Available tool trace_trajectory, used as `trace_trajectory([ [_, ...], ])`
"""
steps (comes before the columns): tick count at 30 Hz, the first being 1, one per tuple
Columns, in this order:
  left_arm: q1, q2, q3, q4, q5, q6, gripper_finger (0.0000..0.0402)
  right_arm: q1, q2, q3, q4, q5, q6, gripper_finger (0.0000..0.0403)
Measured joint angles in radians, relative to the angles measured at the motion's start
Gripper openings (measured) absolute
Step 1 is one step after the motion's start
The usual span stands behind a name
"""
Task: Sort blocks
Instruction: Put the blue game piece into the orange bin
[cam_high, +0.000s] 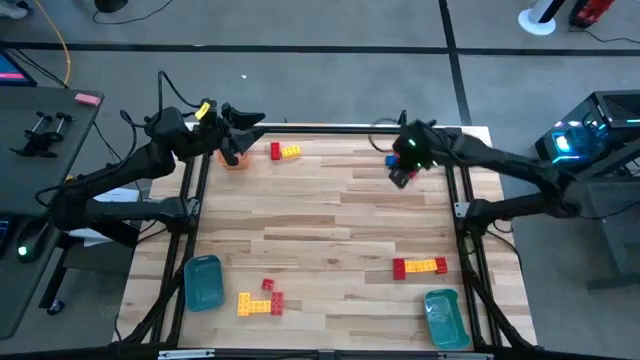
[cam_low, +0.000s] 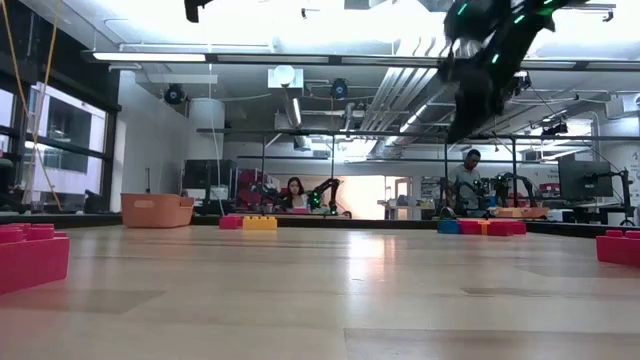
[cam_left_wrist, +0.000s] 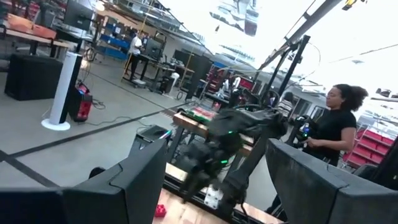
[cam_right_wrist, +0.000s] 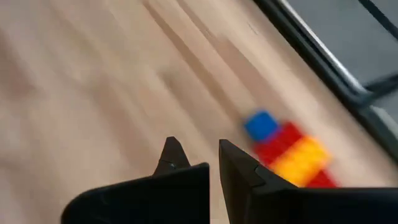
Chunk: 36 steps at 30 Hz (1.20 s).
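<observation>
The blocks lie in four groups on the wooden table: a red-and-yellow pair (cam_high: 285, 151) near the far edge, a blue, red and orange row (cam_high: 392, 160) (cam_right_wrist: 286, 149) at the far right, a red-and-yellow row (cam_high: 420, 266), and a yellow-and-red cluster (cam_high: 262, 298) near the front. My right gripper (cam_high: 405, 170) (cam_right_wrist: 196, 155) hovers high beside the blue-ended row, fingers almost together with nothing between them. My left gripper (cam_high: 240, 135) (cam_left_wrist: 214, 180) is raised over the far left corner above an orange tray (cam_high: 233, 158), partly open and empty.
Two teal trays sit near the front edge, one to the left (cam_high: 203, 282) and one in the right corner (cam_high: 442, 318). A black frame (cam_high: 190, 200) borders the table. People stand in the room beyond (cam_left_wrist: 333, 134).
</observation>
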Motion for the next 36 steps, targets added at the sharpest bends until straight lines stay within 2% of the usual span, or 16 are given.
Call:
trace_trajectory([
  [3,-0.001,-0.011,0.000,-0.002,0.012,0.000,0.0258,-0.068,0.135,0.077,-0.060,0.094,-0.183,0.0000],
  [5,-0.001,-0.013,0.000,-0.003,0.032,0.000,0.0258,-0.093,0.213,0.130,-0.070,0.133,-0.231,0.0000],
  [10,-0.001,-0.016,0.000,-0.005,0.057,-0.001,0.0258,-0.147,0.365,0.278,-0.106,0.036,-0.356,0.0006],
  [15,-0.001,-0.016,0.000,-0.020,0.059,0.022,0.0258,-0.163,0.486,0.391,-0.189,0.038,-0.447,0.0051],
  [23,-0.002,-0.017,0.000,-0.048,0.118,0.061,0.0258,-0.164,0.624,0.404,-0.275,0.046,-0.542,0.0174],
  [27,-0.001,-0.017,0.000,-0.074,0.118,0.076,0.0258,-0.166,0.672,0.404,-0.223,0.062,-0.650,0.0225],
  [30,-0.002,-0.017,0.000,-0.096,0.118,0.087,0.0258,-0.166,0.700,0.404,-0.188,0.069,-0.699,0.0239],
  [36,-0.002,-0.017,0.001,-0.145,0.118,0.088,0.0258,-0.187,0.759,0.404,-0.187,0.102,-0.781,0.0228],
])
